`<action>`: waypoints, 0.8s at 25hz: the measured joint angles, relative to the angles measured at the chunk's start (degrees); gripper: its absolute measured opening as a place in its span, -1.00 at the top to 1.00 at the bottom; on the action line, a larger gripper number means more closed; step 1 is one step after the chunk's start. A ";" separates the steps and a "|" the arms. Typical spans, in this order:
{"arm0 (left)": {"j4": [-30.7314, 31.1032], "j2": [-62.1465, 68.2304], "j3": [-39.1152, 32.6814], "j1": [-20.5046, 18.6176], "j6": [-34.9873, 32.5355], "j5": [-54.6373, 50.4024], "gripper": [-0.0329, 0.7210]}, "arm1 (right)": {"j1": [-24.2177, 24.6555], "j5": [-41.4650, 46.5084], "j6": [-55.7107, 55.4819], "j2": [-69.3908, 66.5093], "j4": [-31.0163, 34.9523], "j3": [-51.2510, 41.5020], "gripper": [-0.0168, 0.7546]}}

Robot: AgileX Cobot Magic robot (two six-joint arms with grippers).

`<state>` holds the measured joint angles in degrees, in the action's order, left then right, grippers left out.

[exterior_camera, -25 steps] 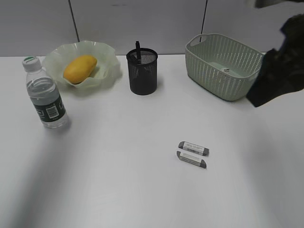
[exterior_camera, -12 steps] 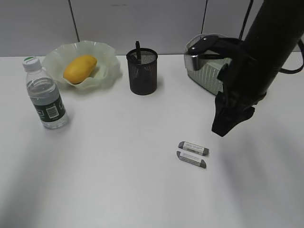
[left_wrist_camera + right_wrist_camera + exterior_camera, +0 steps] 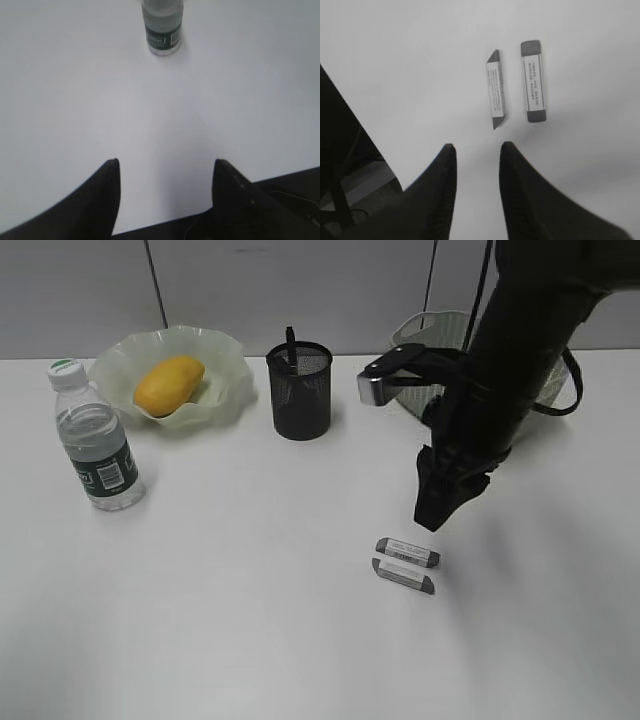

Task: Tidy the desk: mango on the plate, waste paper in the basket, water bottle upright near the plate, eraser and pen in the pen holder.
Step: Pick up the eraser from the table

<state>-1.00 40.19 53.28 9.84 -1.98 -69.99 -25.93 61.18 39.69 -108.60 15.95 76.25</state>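
Observation:
Two grey-ended white erasers point(image 3: 407, 552) point(image 3: 403, 576) lie side by side on the desk point(image 3: 230, 610). My right gripper point(image 3: 435, 515) hangs open and empty just above and right of them. The right wrist view shows both erasers point(image 3: 495, 89) point(image 3: 533, 88) ahead of the open fingers point(image 3: 477, 146). The mango point(image 3: 168, 385) lies on the plate point(image 3: 228, 352). The water bottle point(image 3: 95, 440) stands upright left of the plate and also shows in the left wrist view point(image 3: 161, 27). The pen holder point(image 3: 299, 392) holds a black pen point(image 3: 290, 345). My left gripper point(image 3: 166, 161) is open and empty. The waste paper is hidden.
The basket point(image 3: 420, 332) stands at the back right, mostly covered by my right arm point(image 3: 510, 360). A grey wall runs behind the desk.
My right arm has swung in from the far right and come down to the left toward the erasers, now covering most of the basket. My left arm moved too; nothing on the desk moved.

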 joint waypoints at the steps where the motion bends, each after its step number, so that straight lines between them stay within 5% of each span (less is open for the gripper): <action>1: -0.38 -2.36 -2.22 0.00 0.00 -0.04 -0.27 | 0.00 -0.79 -0.13 -0.64 0.00 0.00 0.31; 9: -3.65 -21.45 -11.42 0.00 0.00 -0.23 -0.27 | 0.00 -6.78 2.75 -4.14 -5.02 0.04 0.31; 20: -3.93 -35.99 -12.69 0.00 0.00 -0.25 -0.27 | -1.31 -10.89 5.43 -5.31 -5.67 0.04 0.31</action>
<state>-4.93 4.20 40.59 9.84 -1.98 -70.24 -27.25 50.29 45.12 -113.91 10.29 76.29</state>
